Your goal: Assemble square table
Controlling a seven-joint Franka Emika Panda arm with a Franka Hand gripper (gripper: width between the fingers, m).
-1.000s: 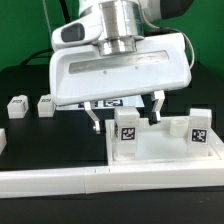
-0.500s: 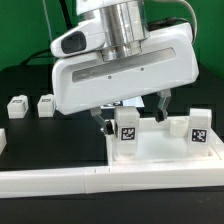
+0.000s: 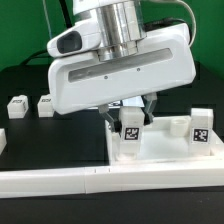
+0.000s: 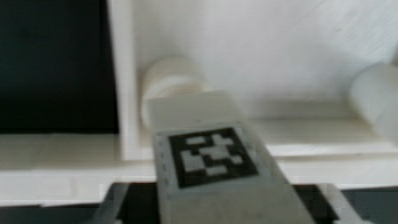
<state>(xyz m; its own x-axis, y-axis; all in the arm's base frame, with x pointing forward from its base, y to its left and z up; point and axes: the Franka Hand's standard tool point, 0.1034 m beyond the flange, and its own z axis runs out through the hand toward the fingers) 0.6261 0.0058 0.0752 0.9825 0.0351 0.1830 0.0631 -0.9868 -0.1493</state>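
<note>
The two-finger gripper (image 3: 130, 121) pinches a small white tagged leg post (image 3: 129, 132) between its fingers. The post stands on the large white plastic square tabletop (image 3: 165, 153), near the tabletop's corner on the exterior view's left.

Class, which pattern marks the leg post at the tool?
Leg post: black-and-white square tag, clearest in wrist view.

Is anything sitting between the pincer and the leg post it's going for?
Nothing visible does. The pincer straddles the upright leg post standing on the table top, one jaw on each side. The wrist view shows only that post between the jaws. Whether they touch it I cannot tell.
</note>
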